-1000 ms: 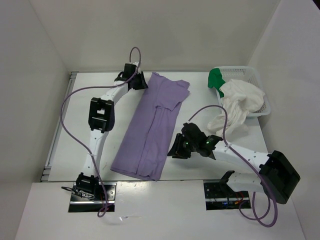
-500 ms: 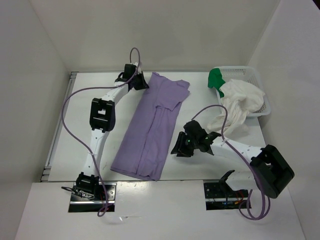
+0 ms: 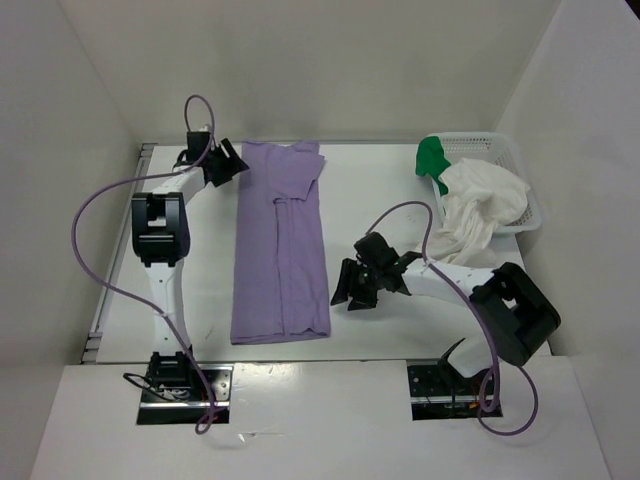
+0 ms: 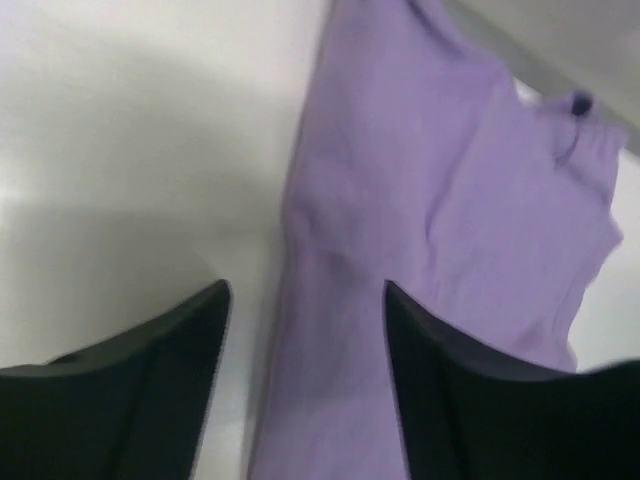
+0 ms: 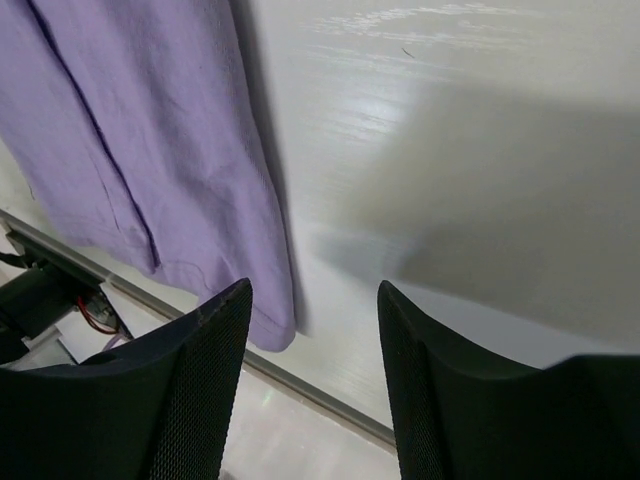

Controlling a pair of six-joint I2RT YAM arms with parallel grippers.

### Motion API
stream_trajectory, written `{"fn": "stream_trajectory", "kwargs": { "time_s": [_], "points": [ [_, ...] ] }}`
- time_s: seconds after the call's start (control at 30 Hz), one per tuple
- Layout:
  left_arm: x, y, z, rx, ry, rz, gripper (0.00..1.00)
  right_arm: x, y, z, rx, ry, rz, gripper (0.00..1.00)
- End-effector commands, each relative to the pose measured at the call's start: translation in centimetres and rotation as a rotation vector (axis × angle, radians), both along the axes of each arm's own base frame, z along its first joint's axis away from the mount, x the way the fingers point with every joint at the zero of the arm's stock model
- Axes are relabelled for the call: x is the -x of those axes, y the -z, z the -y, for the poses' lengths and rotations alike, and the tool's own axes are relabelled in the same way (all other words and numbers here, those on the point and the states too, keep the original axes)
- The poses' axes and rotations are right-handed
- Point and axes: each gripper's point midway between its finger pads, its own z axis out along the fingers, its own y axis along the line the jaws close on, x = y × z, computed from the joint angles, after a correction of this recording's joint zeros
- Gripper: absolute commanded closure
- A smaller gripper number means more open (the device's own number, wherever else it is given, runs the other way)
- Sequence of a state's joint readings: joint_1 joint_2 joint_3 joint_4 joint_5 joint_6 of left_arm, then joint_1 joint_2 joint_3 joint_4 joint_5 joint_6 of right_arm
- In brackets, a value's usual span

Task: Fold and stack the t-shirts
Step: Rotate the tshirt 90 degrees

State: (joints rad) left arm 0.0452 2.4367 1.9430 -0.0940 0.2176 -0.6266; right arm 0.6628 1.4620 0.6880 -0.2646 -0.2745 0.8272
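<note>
The lavender t-shirt lies flat as a long narrow strip running from the back of the table to the front edge. My left gripper is open at its far left corner; in the left wrist view the lavender cloth lies below and between the fingers, ungripped. My right gripper stands open just right of the strip's near right edge; its view shows the shirt's hem corner beside the left finger. The white t-shirt spills out of the basket, and the green t-shirt sits at the basket's left end.
A white mesh basket stands at the back right corner. The table's front metal edge runs just below the right gripper. White walls close the table at the back and on both sides.
The lavender shirt has swung left from a diagonal to lie straight. My left gripper moved left with it, then opened and let go. The right gripper opened wider.
</note>
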Motion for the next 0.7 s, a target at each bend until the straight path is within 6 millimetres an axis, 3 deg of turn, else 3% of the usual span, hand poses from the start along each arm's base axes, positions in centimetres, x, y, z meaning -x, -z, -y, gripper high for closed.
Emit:
{"fn": "stream_trajectory", "kwargs": {
  "time_s": [0.0,0.03,0.07,0.13,0.17,0.2,0.23,0.27,0.3,0.33,0.4,0.47,0.53,0.57,0.63,0.67],
  "points": [
    [2.0,-5.5,1.9,-0.015,0.062,0.094,0.23,-1.6,-1.2,-2.1,-0.079,-0.051,0.038,0.41],
    [3.2,-5.9,1.9,-0.015,0.062,0.091,0.21,-1.6,-1.4,-2.4,-0.093,-0.057,0.040,0.41],
    [6.1,-5.7,1.5,-0.030,0.039,0.052,0.19,-1.5,-1.4,-2.6,-0.102,-0.064,0.034,0.41],
    [9.2,-5.5,1.5,-0.025,0.024,0.019,0.17,-1.2,-1.6,-2.8,-0.116,-0.079,0.040,0.41],
    [11.0,-7.3,1.7,-0.004,0.022,0.031,0.17,-1.0,-1.2,-2.6,-0.111,-0.089,0.044,0.41],
    [14.4,-4.3,2.1,0.017,0.027,-0.061,0.20,-0.8,-1.3,-2.7,-0.119,-0.096,0.038,0.42],
    [16.0,-4.0,2.4,0.036,0.034,-0.082,0.24,-0.2,-1.1,-2.6,-0.114,-0.114,0.040,0.43],
    [18.2,-4.9,2.7,0.056,0.031,-0.104,0.30,0.6,-0.8,-2.5,-0.109,-0.135,0.024,0.43],
    [20.0,-4.5,3.2,0.056,0.041,-0.134,0.42,0.8,-0.5,-2.3,-0.104,-0.135,0.017,0.45],
    [23.3,-2.1,3.4,0.072,0.040,-0.220,0.47,1.2,-0.5,-2.6,-0.104,-0.149,0.016,0.45],
    [27.5,-2.3,3.8,0.063,0.029,-0.290,0.59,2.4,-0.3,-2.9,-0.110,-0.163,-0.015,0.45],
    [32.0,-2.3,3.2,0.073,-0.047,-0.345,0.61,3.3,-0.3,-3.5,-0.124,-0.173,-0.035,0.45],
    [34.3,-3.0,2.3,0.066,-0.138,-0.358,0.65,3.9,-0.2,-4.0,-0.134,-0.188,-0.032,0.45],
    [35.3,-4.9,2.0,0.073,-0.168,-0.305,0.65,3.7,-0.1,-3.9,-0.126,-0.170,-0.030,0.45],
    [36.6,-4.9,1.7,0.082,-0.216,-0.341,0.65,3.7,-0.1,-4.1,-0.125,-0.175,-0.018,0.45],
    [37.3,-3.9,2.2,0.080,-0.187,-0.397,0.65,3.9,0.1,-4.1,-0.125,-0.171,-0.038,0.45]
  ]
}}
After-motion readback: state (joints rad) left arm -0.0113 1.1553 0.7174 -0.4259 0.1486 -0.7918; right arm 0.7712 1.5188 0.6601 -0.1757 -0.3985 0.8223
